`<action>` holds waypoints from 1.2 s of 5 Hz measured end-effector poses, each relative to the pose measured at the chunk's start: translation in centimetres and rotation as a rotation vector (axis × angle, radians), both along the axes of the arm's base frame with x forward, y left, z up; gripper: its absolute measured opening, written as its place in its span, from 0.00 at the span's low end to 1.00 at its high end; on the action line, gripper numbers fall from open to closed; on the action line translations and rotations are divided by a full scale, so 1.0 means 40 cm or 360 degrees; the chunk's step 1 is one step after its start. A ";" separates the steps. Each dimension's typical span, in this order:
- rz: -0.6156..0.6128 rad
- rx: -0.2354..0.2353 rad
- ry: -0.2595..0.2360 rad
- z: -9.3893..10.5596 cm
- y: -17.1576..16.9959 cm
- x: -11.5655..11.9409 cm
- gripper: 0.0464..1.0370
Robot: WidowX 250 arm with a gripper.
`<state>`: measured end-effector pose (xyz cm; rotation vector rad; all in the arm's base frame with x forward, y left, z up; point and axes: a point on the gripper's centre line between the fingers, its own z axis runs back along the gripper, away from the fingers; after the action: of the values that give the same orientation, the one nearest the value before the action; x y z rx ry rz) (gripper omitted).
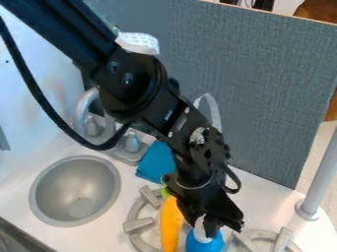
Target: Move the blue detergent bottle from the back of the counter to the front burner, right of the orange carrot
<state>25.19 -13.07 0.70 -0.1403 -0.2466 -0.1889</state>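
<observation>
Angular black 2-finger gripper (203,227) is pinching a round blue plastic bottle (204,245) by its white neck, probably for steadiness, 4 o'clock from the long orange toy carrot (171,224).

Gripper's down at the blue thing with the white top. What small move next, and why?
I'd probably try a slight, straight lift. The gripper is right at the white top of the blue thing, but the view leaves unclear whether it has hold. Straight up also seems safer than sideways, with the orange thing close beside.
</observation>
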 end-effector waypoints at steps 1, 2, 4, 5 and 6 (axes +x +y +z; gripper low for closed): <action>0.0008 0.0029 0.0057 -0.029 0.005 -0.008 0.37; 0.0033 0.0028 0.0031 -0.032 -0.006 0.020 0.37; 0.0076 0.0051 0.0073 -0.065 -0.010 0.036 0.77; 0.0072 0.0066 0.0098 -0.066 -0.007 0.030 0.97; 0.0052 0.0073 0.0102 -0.066 -0.007 0.028 0.97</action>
<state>26.31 -13.35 -1.94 -0.0965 -0.1803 -0.1571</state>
